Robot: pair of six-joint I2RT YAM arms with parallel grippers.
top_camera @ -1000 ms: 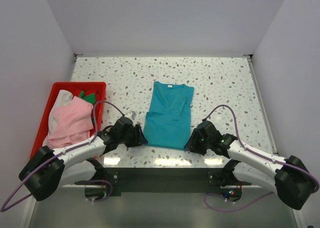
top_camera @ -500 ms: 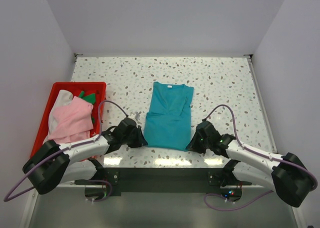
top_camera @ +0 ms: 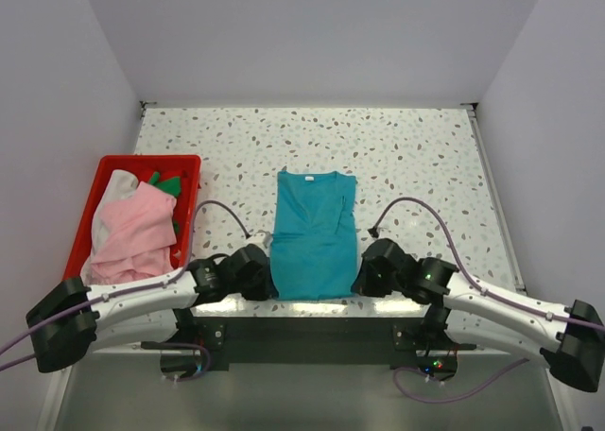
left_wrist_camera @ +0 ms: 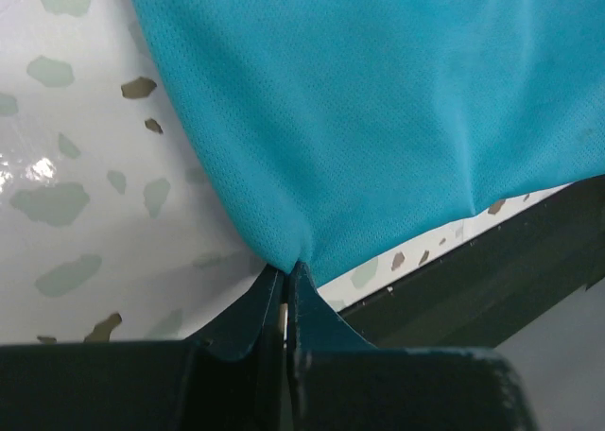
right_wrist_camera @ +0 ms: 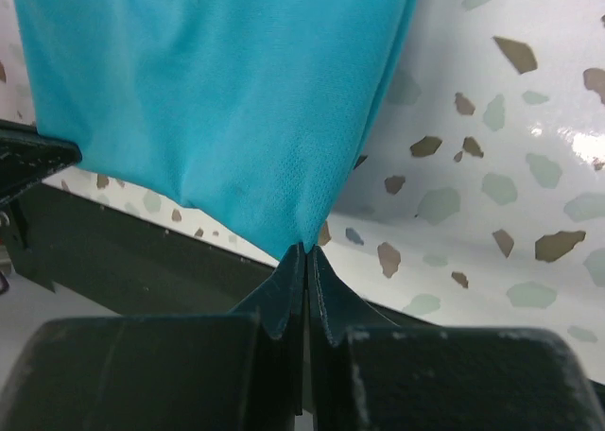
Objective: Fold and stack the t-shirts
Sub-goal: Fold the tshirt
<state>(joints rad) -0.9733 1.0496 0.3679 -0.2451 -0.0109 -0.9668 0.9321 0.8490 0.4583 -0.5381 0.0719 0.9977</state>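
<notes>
Top external: left claw (left_wrist_camera: 285, 284) and right claw (right_wrist_camera: 306, 261), clamped on the teal t-shirt (top_camera: 312, 242) hem, dragged it nearer; folding likely follows.

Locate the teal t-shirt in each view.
Top external: teal t-shirt lies flat, centre, at the near edge.
Left wrist: teal t-shirt fills upper right; left hand pinches its corner.
Right wrist: teal t-shirt fills upper left; right hand pinches its corner.
Shared landmark: speckled tabletop, in all three.
</notes>
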